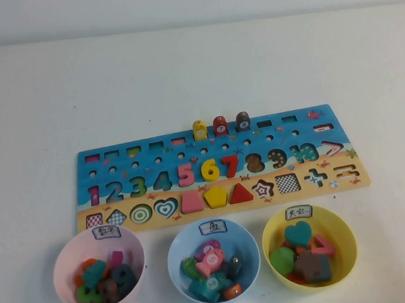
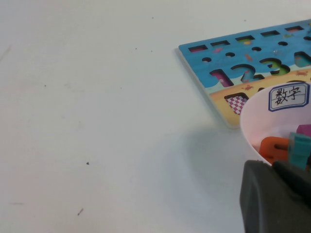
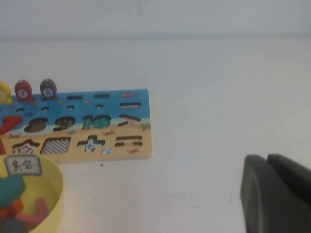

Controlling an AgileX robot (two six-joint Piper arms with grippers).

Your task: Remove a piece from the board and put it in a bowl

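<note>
The board [image 1: 218, 170] lay across the table [image 1: 195, 67], and its 8 cut-out [image 1: 254, 162] showed as an open recess. The pink bowl [image 1: 65, 266] stood at 7 o'clock from the board, just beside its lower edge. The piece [image 1: 110, 291], a dark brown item, lay inside this bowl among other coloured numerals; its shape was not legible.

The left gripper [image 2: 277, 199] was positioned just beside the pink bowl's rim. The right gripper [image 3: 277, 194] was positioned over bare table at 4 o'clock from the board, well apart from it. Both grippers were closed.
</note>
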